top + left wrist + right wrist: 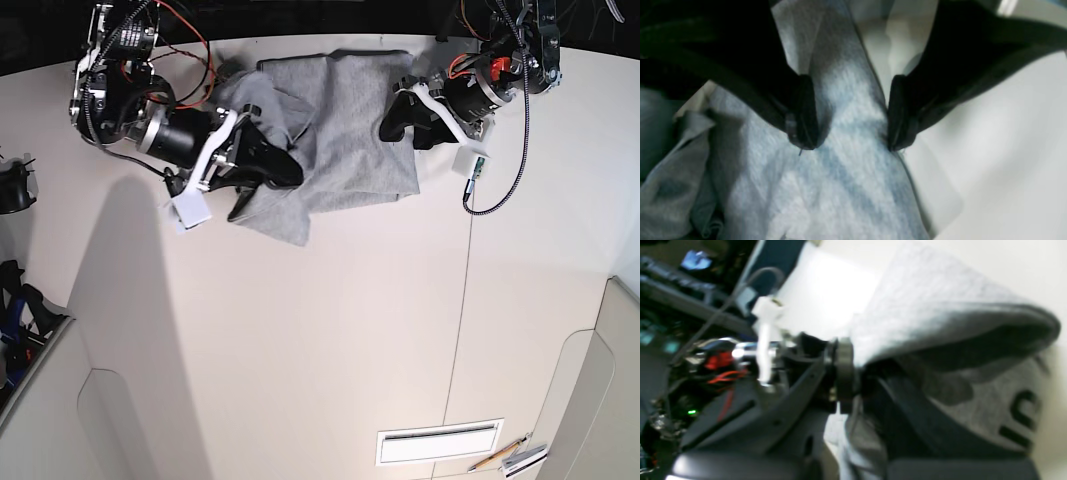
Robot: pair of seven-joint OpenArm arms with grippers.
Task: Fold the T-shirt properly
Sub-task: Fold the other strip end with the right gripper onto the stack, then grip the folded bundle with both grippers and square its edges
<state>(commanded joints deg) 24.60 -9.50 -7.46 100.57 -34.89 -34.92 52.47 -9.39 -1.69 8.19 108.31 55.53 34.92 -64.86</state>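
both grippers half buried in t-shirt: left gripper spread astride a ridge, right gripper unreadable

Right wrist view heavily blurred; right tool buried under a T-shirt fold, jaw state unreadable. Black lettering partly cut by folds, illegible. Left wrist view soft; T-shirt runs past bottom and left edges. Small items on the bench corner unidentifiable.

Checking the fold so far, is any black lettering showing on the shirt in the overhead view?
No, the T-shirt shows only plain grey fabric from above.
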